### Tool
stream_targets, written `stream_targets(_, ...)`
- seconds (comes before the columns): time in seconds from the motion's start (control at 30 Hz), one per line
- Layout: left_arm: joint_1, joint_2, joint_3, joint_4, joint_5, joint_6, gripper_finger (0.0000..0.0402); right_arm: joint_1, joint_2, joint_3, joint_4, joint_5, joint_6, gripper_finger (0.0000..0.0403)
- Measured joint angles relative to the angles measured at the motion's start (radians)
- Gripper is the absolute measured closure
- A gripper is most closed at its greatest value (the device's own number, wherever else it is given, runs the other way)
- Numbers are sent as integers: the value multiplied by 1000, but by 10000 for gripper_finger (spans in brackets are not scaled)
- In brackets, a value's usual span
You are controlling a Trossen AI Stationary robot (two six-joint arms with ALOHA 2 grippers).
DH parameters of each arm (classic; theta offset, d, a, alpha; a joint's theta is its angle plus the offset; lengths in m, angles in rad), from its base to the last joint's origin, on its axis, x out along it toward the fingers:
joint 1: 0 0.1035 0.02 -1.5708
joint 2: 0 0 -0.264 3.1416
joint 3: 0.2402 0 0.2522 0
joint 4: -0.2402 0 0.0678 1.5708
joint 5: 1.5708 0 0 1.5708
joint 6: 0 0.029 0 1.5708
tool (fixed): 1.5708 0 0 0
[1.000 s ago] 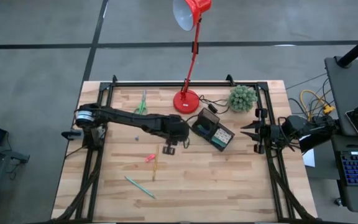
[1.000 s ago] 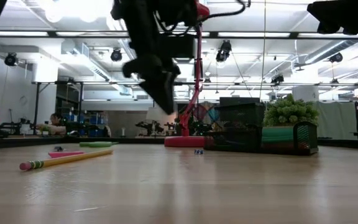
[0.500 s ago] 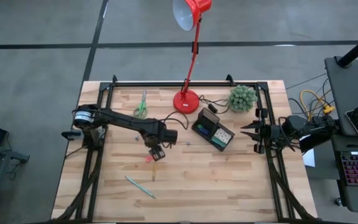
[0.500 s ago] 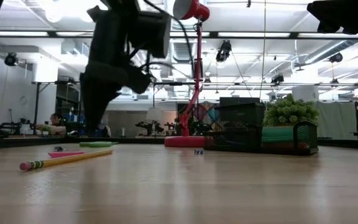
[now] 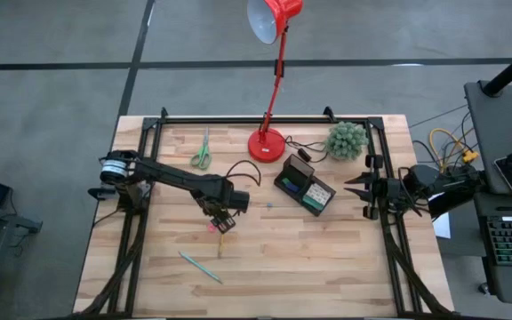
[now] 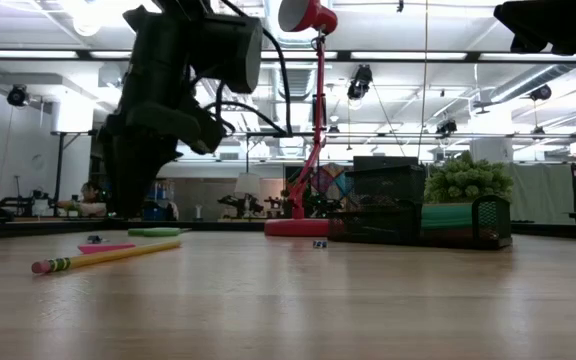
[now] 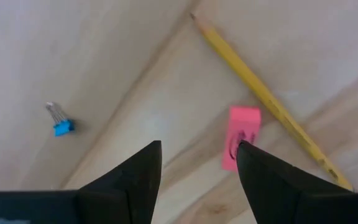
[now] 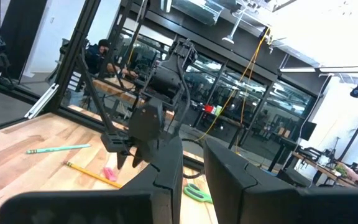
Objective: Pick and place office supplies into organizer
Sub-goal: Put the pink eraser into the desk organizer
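Note:
My left gripper (image 5: 222, 218) hangs open over the table's middle, just above the pink eraser (image 5: 212, 227) and the yellow pencil (image 5: 220, 241). In the left wrist view its gripper (image 7: 199, 158) stands with the eraser (image 7: 241, 137) beside one finger, touching nothing. The pencil (image 7: 266, 102) lies flat past the eraser, and a small blue piece (image 7: 62, 127) lies farther off. The teal pen (image 5: 200, 267) lies nearer the near edge. The green-handled scissors (image 5: 201, 151) lie toward the far edge. The black organizer (image 5: 305, 188) stands right of centre. My right gripper (image 5: 356, 188) waits nearly closed at the right edge.
The red lamp's base (image 5: 267, 145) and its cable sit just behind the organizer, with the green ball plant (image 5: 347, 140) to its right. In the low view the pencil (image 6: 98, 257) and eraser (image 6: 103, 247) lie left of the organizer (image 6: 408, 210). Bare wood lies along the near edge.
My left gripper has swung away from the organizer toward the table's left, come down and turned, and now hangs over the pink eraser and pencil. The supplies have stayed where they were.

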Motion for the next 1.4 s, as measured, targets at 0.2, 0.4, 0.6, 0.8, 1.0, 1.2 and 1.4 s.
stream_targets(0.2,-65,0,0,32,-43,-2,210,0,0,0,0,0,0,346)
stream_targets(0.4,-119,0,-9,79,-90,-41,210,0,0,0,0,0,7,346)
stream_targets(0.6,-125,0,-60,86,-91,-104,210,0,0,0,0,0,10,346)
stream_targets(0.8,-125,1,-114,119,-87,-102,210,0,0,0,0,0,11,346)
stream_targets(1.0,-125,-1,-118,134,-72,-100,210,0,0,0,-1,0,11,346)
stream_targets(1.2,-125,-10,-119,129,-71,-98,210,0,0,0,0,0,10,346)
stream_targets(1.4,-125,-33,-119,117,-67,-96,210,0,0,0,-1,0,10,346)
